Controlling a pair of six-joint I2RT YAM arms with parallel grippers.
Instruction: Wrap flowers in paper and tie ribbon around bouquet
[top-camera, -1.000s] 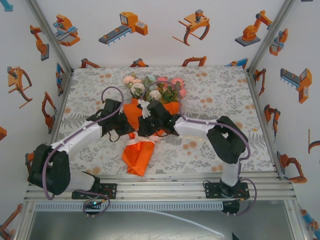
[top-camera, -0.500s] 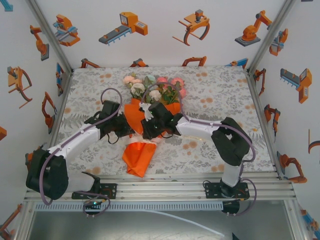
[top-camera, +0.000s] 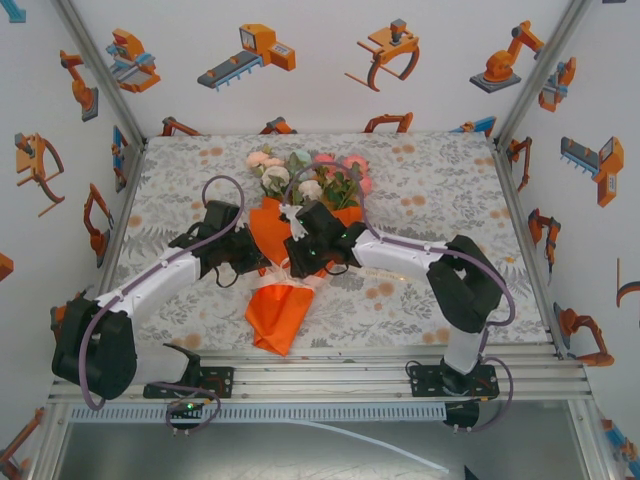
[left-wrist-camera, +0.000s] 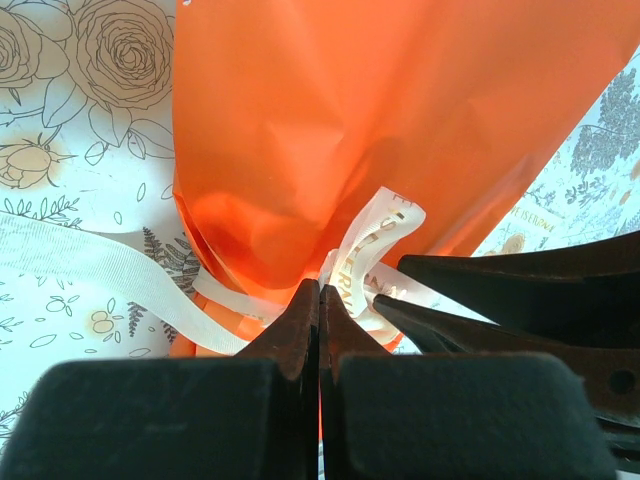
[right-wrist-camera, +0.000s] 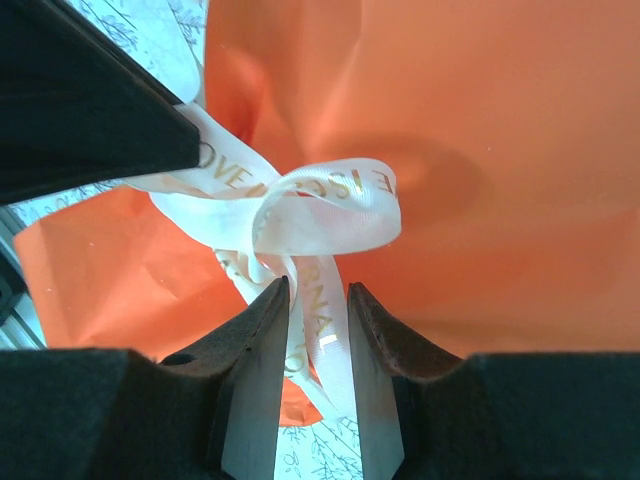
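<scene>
At left, just left of the middle of the table (top-camera: 430, 190), we see the left gripper (left-wrist-camera: 320, 292) with its jaws pressed together and its tips against the ribbon (left-wrist-camera: 385, 235) at the waist of the bouquet (top-camera: 280, 310). We cannot tell whether a strand is pinched. The bouquet lies at the table's middle. Its orange paper (left-wrist-camera: 400, 110) narrows toward the near edge, and the flowers (top-camera: 310, 180) point toward the far edge. At right, the right gripper (right-wrist-camera: 315, 290) has its jaws narrowly apart, with a lettered ribbon strand running between them below the loop.
</scene>
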